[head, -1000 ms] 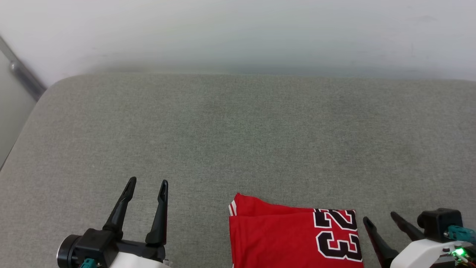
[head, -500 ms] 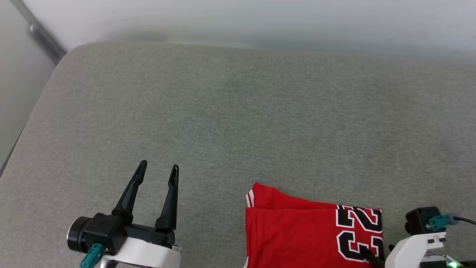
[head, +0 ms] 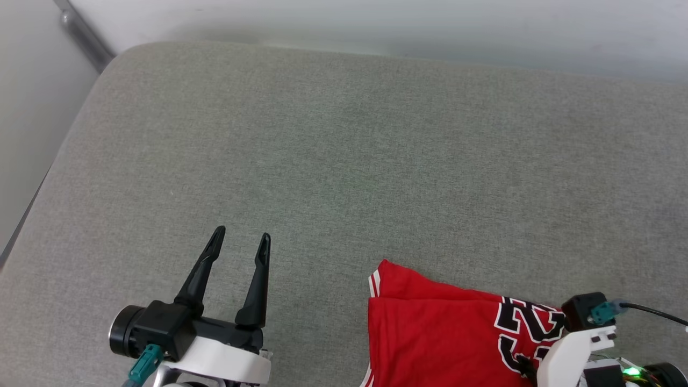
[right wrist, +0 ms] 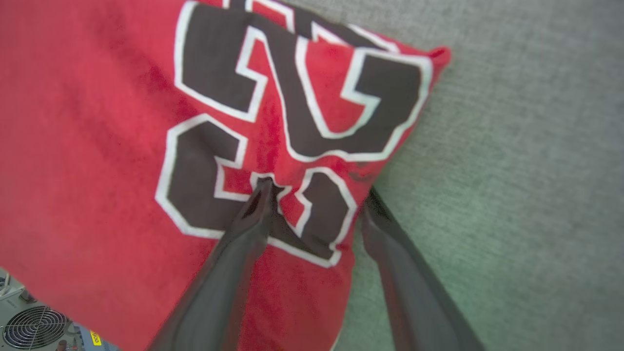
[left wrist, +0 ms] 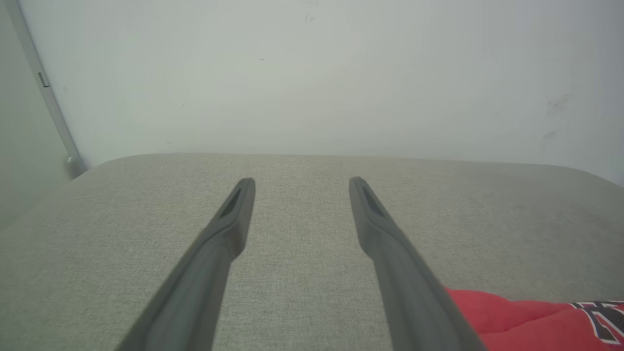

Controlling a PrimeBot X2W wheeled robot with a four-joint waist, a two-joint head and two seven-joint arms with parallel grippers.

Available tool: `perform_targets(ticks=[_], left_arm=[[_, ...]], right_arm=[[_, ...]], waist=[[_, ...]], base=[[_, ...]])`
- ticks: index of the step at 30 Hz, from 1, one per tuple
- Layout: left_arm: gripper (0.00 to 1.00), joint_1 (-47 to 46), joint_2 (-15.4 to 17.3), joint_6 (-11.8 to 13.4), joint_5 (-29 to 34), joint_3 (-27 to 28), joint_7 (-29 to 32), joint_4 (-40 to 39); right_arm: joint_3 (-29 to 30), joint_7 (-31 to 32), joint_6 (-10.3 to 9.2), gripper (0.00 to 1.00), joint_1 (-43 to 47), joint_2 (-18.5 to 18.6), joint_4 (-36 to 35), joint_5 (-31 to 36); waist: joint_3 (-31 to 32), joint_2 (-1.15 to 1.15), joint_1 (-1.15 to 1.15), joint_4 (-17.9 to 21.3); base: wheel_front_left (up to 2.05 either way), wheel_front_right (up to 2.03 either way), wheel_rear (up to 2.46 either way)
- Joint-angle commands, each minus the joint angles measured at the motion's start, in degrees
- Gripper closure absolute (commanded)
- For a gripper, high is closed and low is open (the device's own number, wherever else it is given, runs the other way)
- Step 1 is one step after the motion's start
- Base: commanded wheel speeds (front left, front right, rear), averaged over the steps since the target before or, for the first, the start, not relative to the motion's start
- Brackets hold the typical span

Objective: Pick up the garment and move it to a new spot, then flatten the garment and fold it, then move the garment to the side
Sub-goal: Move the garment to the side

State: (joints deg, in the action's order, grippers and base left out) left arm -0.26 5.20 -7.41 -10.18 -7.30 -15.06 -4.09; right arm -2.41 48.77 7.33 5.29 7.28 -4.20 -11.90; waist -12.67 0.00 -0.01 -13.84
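Down at the near right of the grey fabric cushion: a folded red jersey T-shirt with black-and-white number print. Straddling its edge, the right gripper, jaws closing, one finger on the print, the other just beside the fabric. Well left, the left gripper, jaws spread, empty.

Folded jersey lies near-right on the cushion; left end effector to its left, right end effector astride its right edge.
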Motion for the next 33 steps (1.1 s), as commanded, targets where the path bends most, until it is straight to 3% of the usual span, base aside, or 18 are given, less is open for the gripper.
perform_targets(ticks=[1, 5, 12, 16, 17, 19, 24, 33], left_arm=[[0.0, -0.5, -0.1, -0.1, 0.2, 0.0, -0.1, 0.1], [0.0, 0.2, -0.1, -0.1, 0.3, 0.7, -0.1, 0.1], [0.0, 0.3, -0.4, -0.1, 0.7, 0.6, -0.1, -0.2], [0.0, -1.7, -0.5, -0.1, 1.0, -1.2, -0.1, -0.5], [0.0, -3.9, 0.0, -0.1, 1.2, -2.6, -0.1, -0.7], [0.0, -5.6, 0.6, -0.1, 1.4, -4.0, -0.1, -0.6], [0.0, -10.0, 1.6, -0.1, 1.8, -6.6, -0.1, -0.9], [0.0, -16.3, 6.0, -0.1, 1.7, -9.8, -0.1, -2.1]], right_arm=[[-2.4, 0.1, 0.27, 1.0, 0.9, -1.0, 4.6, 0.0], [-4.1, -2.8, 0.1, 1.0, -2.1, 2.5, 4.0, 2.2], [-11.2, -3.9, 0.12, 1.0, -9.8, 12.8, -0.5, 6.6], [-15.1, -2.4, 0.11, 1.0, -15.1, 21.7, -3.1, 6.9], [-17.6, -1.3, 0.11, 1.0, -19.0, 29.3, -4.6, 6.1], [-18.4, -1.1, 0.11, 1.0, -21.3, 33.5, -5.2, 5.8], [-15.7, -4.7, 0.11, 1.0, -26.0, 39.0, -2.9, 5.0], [-8.8, -16.3, 0.1, 1.0, -32.2, 39.5, 10.4, 7.8]], waist=[[0.2, 0.0, 0.01, 0.3], [1.2, 0.0, 0.01, 2.2], [1.3, 0.0, 0.01, 10.7], [-0.6, 0.0, 0.01, 16.2], [-3.3, 0.0, 0.01, 20.0], [-5.3, 0.0, 0.01, 22.2], [-10.4, 0.0, 0.01, 26.3], [-19.3, 0.0, 0.01, 28.5]], base=[[0.0, 0.0, 0.0], [0.0, 0.0, 0.0], [0.0, 0.0, 0.0], [0.0, 0.0, 0.0], [0.0, 0.0, 0.0], [0.0, 0.0, 0.0], [0.0, 0.0, 0.0], [0.0, 0.0, 0.0]])
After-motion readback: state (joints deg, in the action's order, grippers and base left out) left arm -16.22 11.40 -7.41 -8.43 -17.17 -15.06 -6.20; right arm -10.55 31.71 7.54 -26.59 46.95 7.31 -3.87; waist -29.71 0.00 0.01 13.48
